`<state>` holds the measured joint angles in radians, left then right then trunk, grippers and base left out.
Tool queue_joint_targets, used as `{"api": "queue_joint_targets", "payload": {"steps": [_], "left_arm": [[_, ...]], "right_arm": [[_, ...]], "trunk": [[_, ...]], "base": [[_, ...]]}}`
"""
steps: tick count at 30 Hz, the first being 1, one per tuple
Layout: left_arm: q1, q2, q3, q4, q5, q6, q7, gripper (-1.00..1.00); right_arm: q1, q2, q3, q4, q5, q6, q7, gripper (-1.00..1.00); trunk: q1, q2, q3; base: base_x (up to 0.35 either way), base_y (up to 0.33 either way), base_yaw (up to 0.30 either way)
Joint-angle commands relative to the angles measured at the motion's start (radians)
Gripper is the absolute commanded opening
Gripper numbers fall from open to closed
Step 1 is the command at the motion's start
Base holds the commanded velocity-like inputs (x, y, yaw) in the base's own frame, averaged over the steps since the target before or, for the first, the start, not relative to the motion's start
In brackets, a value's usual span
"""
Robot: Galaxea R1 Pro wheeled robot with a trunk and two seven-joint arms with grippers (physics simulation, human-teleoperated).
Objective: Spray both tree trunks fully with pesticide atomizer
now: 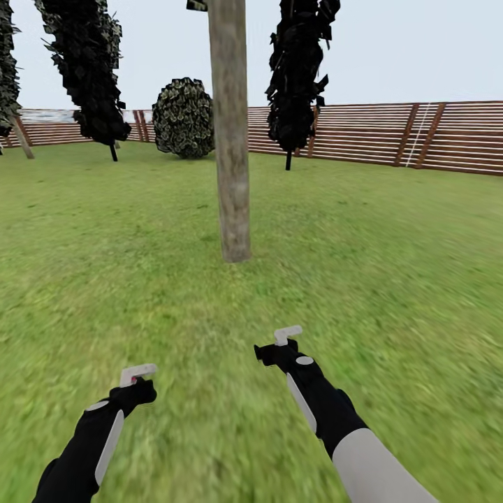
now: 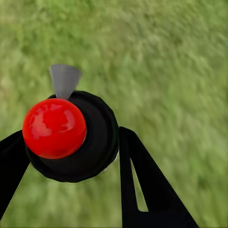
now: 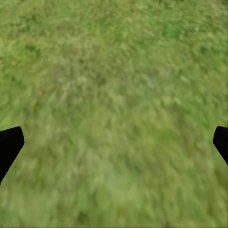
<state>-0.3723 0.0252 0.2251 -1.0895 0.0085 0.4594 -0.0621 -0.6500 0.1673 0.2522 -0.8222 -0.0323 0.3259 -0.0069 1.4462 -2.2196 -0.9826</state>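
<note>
From the head camera, your arms reached low over the lawn (image 1: 391, 265); the tree trunk (image 1: 230, 133) stood ahead, the fence (image 1: 419, 136) beyond. In the left wrist view, your left gripper (image 2: 71, 166) clamped the pesticide atomizer (image 2: 71, 135). In the right wrist view, your right gripper (image 3: 114, 142) gaped wide, empty, over grass.

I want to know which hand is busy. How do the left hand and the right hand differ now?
The left hand is shut on the pesticide atomizer, a black body with a red ball; the right hand is open and holds nothing, with only lawn between its fingers. In the head view the right hand reaches closer to the tree trunk than the left hand. Both hover over grass.
</note>
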Motion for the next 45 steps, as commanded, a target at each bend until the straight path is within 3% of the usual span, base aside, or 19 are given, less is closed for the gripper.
{"api": "queue_joint_targets", "payload": {"steps": [1, 27, 45], "left_arm": [[0.0, 0.0, 0.002, -0.001, 0.001, 0.005, -0.005, -1.0], [0.0, -0.001, 0.0, 0.0, 0.001, 0.005, -0.005, -1.0], [0.0, -0.001, -0.006, 0.0, 0.0, 0.004, -0.005, -1.0]], "right_arm": [[0.0, 0.0, 0.001, -0.002, -0.003, 0.005, -0.001, 1.0], [0.0, 0.0, 0.001, 0.0, -0.003, 0.005, -0.001, 1.0], [0.0, 0.0, 0.001, 0.007, -0.003, 0.005, -0.002, 1.0]], "trunk": [[0.0, 0.0, -0.001], [0.0, 0.0, -0.001], [0.0, 0.0, -0.001]], "base": [[0.336, 0.129, 0.0], [0.336, 0.123, 0.0], [0.3, -0.111, 0.0]]}}
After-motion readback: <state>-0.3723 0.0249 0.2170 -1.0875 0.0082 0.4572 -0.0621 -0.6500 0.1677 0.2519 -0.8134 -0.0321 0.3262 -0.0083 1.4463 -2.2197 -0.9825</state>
